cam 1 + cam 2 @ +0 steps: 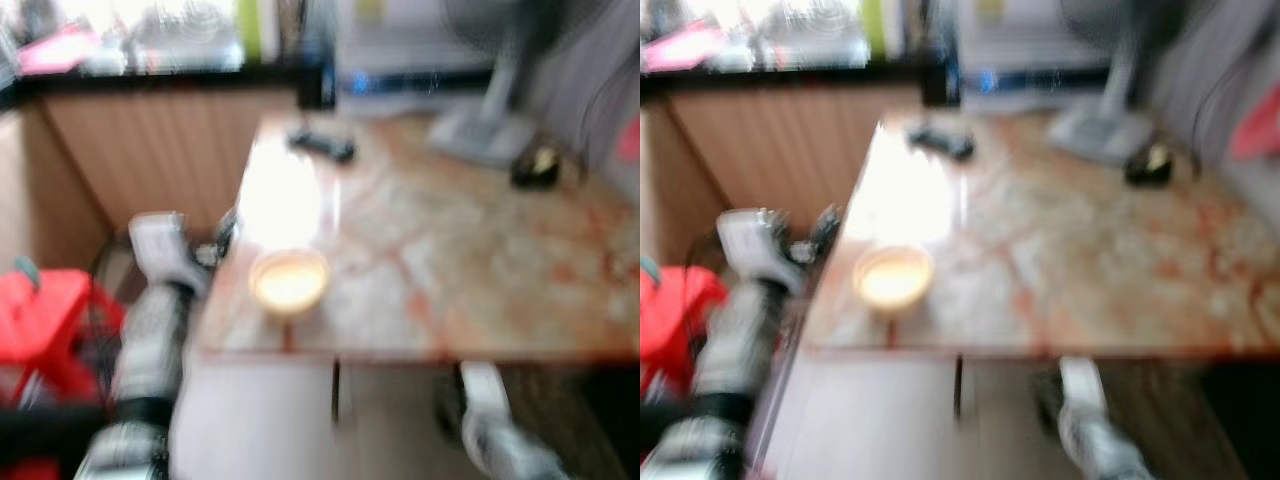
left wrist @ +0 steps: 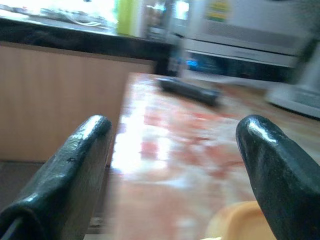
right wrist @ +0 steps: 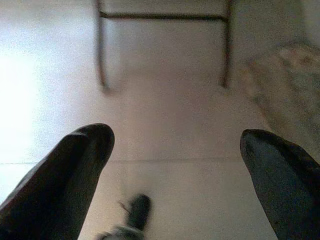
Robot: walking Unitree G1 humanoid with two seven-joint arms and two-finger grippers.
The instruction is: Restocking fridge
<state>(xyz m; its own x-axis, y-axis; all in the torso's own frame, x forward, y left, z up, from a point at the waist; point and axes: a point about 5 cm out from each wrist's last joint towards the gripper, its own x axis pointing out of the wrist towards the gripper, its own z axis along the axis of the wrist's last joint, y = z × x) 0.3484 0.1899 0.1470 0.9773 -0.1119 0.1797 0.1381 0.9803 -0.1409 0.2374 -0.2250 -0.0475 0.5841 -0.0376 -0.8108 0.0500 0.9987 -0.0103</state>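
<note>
Two black fingers of the left gripper (image 2: pixel 172 170) spread wide apart, nothing between them, raised at the left edge of the marble-patterned table (image 1: pixel 450 250). Just right of the fingertips, near the table's front left corner, a small pale yellow bowl (image 1: pixel 288 280), its contents too blurred to tell. Farther back on the tabletop, a dark remote-like object (image 1: pixel 322 144), lying flat. Toward the far right, a standing fan base (image 1: pixel 480 135) and a small dark item (image 1: pixel 535 168) beside it, too blurred to name. Behind the table, a wooden-fronted counter (image 1: pixel 150 150) with a dark top and a white appliance (image 2: pixel 250 25) at the back. Left of the raised arm, a red plastic stool (image 1: pixel 45 320). Hanging low below the table's front edge, the right gripper (image 3: pixel 175 175), fingers likewise parted and empty, pointing down at pale floor (image 3: pixel 165 115). Strong motion blur across both head views.
</note>
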